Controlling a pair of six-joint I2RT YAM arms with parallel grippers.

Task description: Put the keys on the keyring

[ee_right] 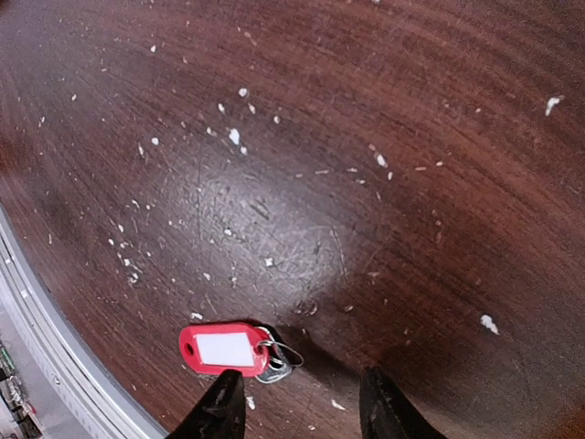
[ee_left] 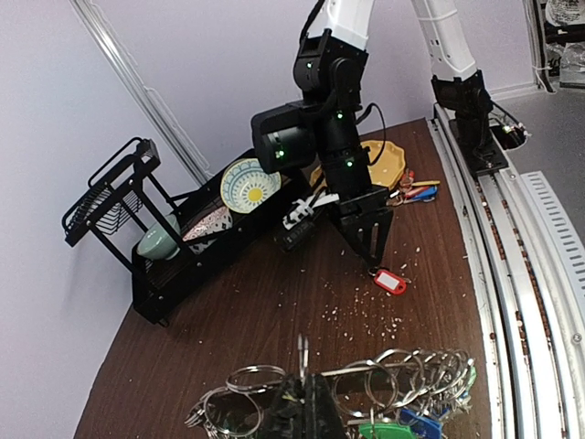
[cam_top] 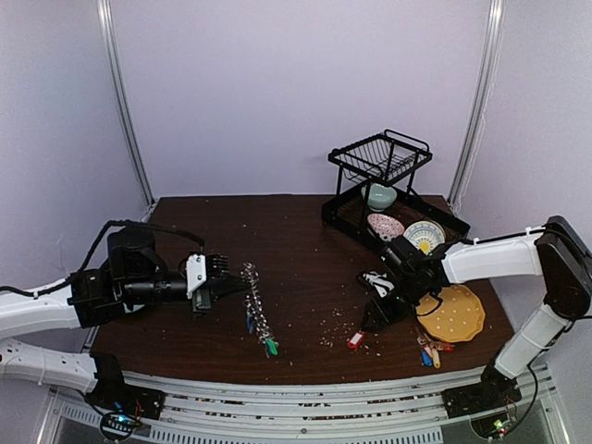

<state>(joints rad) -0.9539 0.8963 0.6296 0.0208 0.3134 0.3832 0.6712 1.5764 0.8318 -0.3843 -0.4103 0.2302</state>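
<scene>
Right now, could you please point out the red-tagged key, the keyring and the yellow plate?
red-tagged key [ee_right: 225,349]: right wrist view, white label.
keyring [cam_top: 258,313]: top view, middle loops.
yellow plate [cam_top: 454,314]: top view, centre.

Soft light is filling the room; pale glare is pooling on the desk [ee_right: 265,229], right claw [ee_right: 297,380] throwing a dim shadow.

You're seeing a red key tag [ee_right: 224,349] bearing a white label, dark brown table [ee_right: 366,137] wearing pale specks, silver keyring [cam_top: 256,301] carrying green and blue tags [ee_left: 379,428], yellow plate [cam_top: 450,313].
</scene>
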